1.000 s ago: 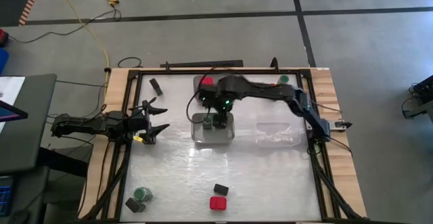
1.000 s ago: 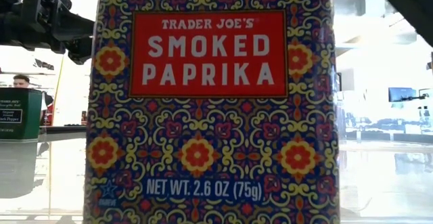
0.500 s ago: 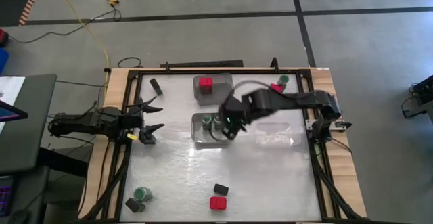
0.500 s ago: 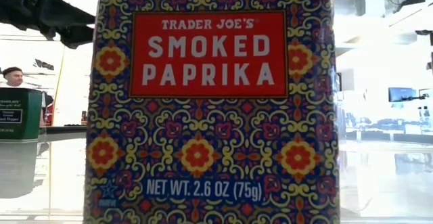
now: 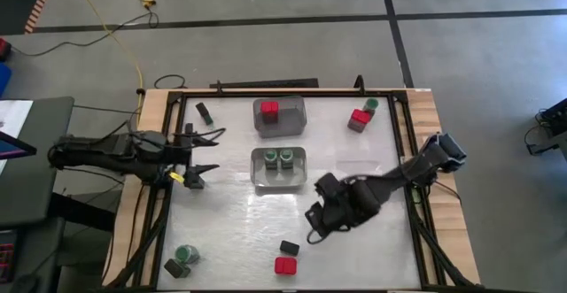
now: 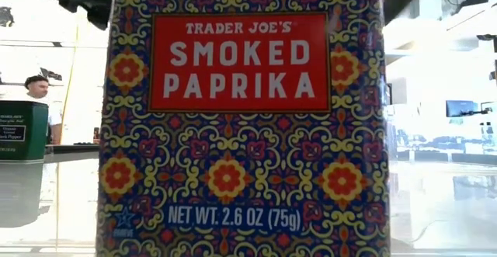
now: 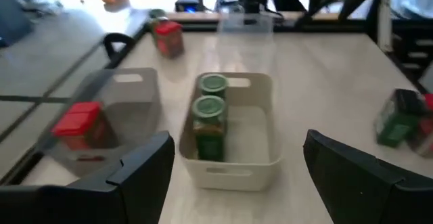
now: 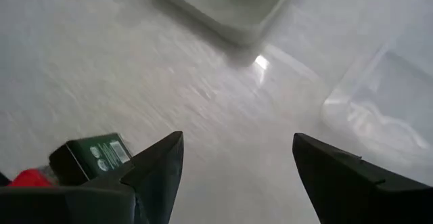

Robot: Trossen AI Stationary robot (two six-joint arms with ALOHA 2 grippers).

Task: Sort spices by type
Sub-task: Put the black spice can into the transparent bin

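At the left edge of the tabletop (image 5: 230, 213), the left tool (image 5: 202, 152) hangs with its fingers spread wide and nothing between them, pointing toward the middle bins. A dark tin (image 5: 205, 112) lies near the far left corner. Near the front left corner, a green-lidded jar (image 5: 185, 255) stands just beside another dark tin (image 5: 174, 268).

Toward the centre, the far clear bin (image 5: 299, 119) holds one red-topped container (image 5: 269, 110). The near clear bin (image 5: 255, 173) holds two green-lidded jars (image 5: 278, 158) side by side; the left wrist view shows them upright, one behind the other (image 7: 209, 119).

Near the front centre, a dark tin (image 5: 289, 248) lies close to a red-topped container (image 5: 285, 266); whether they touch cannot be told. The low view is filled by the patterned face of the latter, labelled smoked paprika (image 6: 241, 117), which stands upright.

Right of centre, the right tool (image 5: 312, 225) hangs above the tabletop, between the near bin and the front pair, fingers spread wide and empty. Its wrist view shows a dark tin with a green label (image 8: 91, 158) beside a red top (image 8: 24, 178) ahead of the fingers.

Near the far right corner, a red-topped container (image 5: 360, 118) stands just beside a green-lidded jar (image 5: 370, 105). A third clear bin (image 5: 368, 181) lies on the right side.
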